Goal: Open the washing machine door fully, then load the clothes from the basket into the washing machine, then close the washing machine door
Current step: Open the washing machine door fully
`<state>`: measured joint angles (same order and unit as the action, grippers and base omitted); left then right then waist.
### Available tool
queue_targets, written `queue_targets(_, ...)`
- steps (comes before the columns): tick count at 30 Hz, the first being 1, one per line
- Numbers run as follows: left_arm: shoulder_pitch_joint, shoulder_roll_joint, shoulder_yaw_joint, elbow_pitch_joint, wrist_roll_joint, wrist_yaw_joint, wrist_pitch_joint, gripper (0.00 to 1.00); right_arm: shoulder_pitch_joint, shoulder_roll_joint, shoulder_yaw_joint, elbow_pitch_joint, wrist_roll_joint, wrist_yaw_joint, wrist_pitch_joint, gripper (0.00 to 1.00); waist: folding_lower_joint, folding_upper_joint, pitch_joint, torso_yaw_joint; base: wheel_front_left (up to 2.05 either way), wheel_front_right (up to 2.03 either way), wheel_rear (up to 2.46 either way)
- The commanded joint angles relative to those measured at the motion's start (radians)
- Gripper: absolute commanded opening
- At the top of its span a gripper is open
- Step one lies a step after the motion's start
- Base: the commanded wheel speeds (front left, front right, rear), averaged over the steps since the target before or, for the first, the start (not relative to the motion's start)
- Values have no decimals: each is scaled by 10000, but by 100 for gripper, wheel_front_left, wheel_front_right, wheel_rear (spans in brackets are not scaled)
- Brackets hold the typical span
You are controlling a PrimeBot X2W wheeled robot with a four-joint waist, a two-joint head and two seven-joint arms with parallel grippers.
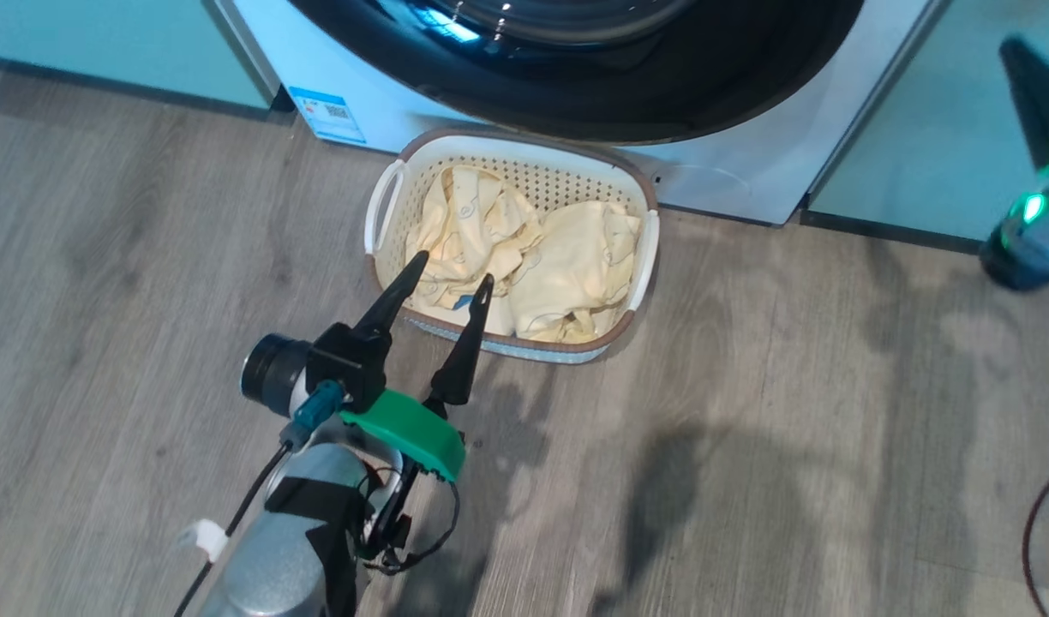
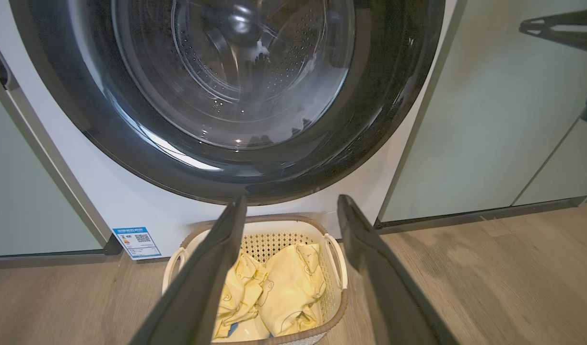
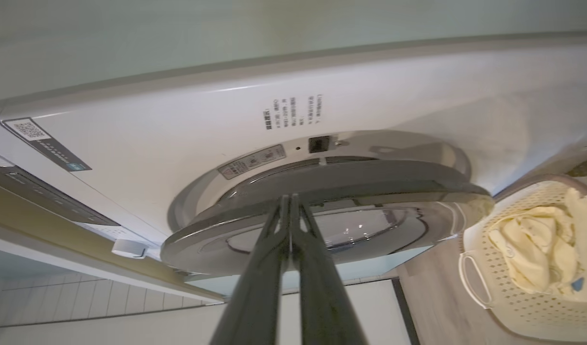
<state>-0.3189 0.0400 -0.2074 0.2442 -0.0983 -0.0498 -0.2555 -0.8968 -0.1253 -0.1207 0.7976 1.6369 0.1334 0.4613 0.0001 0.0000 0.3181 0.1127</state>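
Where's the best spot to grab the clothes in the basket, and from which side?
Pinch the clothes at the raised crumpled ridge mid-pile, from above: the basket walls block every side, and the bunched folds give the open left gripper something to close on.

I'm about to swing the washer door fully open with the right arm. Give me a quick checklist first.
1. Door unlatched: ok. The washing machine door stands ajar from the washing machine front.
2. Door fully open: not ok. There is only a narrow gap.
3. Right gripper at the door's edge: not ok. It is shut with its tips short of the rim. It has no hook on the rim yet.
4. Left gripper out of the way: ok. It is open and empty over the basket.
5. Clothes all in the basket: ok.
6. Basket clear of the door's swing: cannot tell. It sits right below the door.
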Motion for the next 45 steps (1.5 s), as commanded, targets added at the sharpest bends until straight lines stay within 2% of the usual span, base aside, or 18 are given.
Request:
queue_targets(1,-403,103,219,-332,-102,72,-63,100,-596,-72,106,-218,105,-27,150,0,-1,0,78,80,0,0,0)
queue_targets(11,-605,103,-118,-404,-311,212,-63,100,-2633,48,383,903,-9,-27,388,0,-1,0,526,472,0,0,0)
queue_targets(26,-932,103,-654,-529,-659,464,-63,100,-4622,-20,872,2393,-758,-27,-109,0,-1,0,1188,1099,0,0,0)
queue_targets(32,-1010,103,-789,-571,-735,546,-63,100,-5094,-92,1011,2930,-954,-27,-140,0,-1,0,1344,1228,0,0,0)
queue_targets(45,-1068,103,-825,-532,-819,631,-63,100,-5208,-123,1234,3278,-1022,-27,717,0,-1,0,1367,1225,0,0,0)
